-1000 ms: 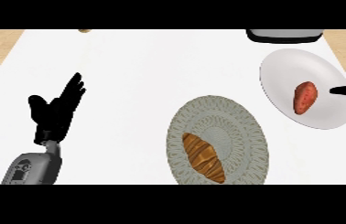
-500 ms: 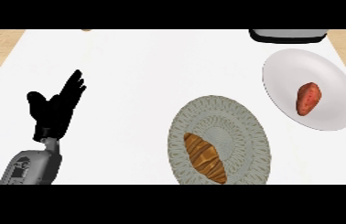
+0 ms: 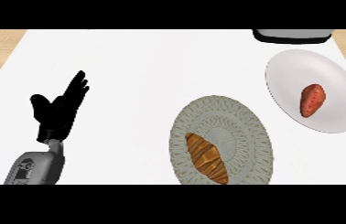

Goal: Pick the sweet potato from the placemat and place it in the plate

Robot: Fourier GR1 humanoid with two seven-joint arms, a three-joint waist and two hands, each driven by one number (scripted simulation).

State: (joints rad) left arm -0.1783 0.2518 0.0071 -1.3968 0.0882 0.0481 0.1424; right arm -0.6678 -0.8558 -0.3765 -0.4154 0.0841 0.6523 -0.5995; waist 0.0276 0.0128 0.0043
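Note:
A reddish-brown sweet potato (image 3: 312,100) lies on the white plate (image 3: 290,77) at the right edge of the head view. A round grey woven placemat (image 3: 233,127) sits in the lower middle, with a brown croissant (image 3: 206,157) on its left part. My left hand (image 3: 59,109) rests open at the left, fingers pointing up, far from both. My right hand does not show.
A light grey appliance (image 3: 293,35) stands at the top right, just behind the plate. The white counter (image 3: 155,67) spreads between my left hand and the placemat, with a wooden strip at its far left edge.
A dark tip of my right hand that showed beside the plate a second ago has gone from view. The sweet potato stays on the plate. My left hand has barely shifted.

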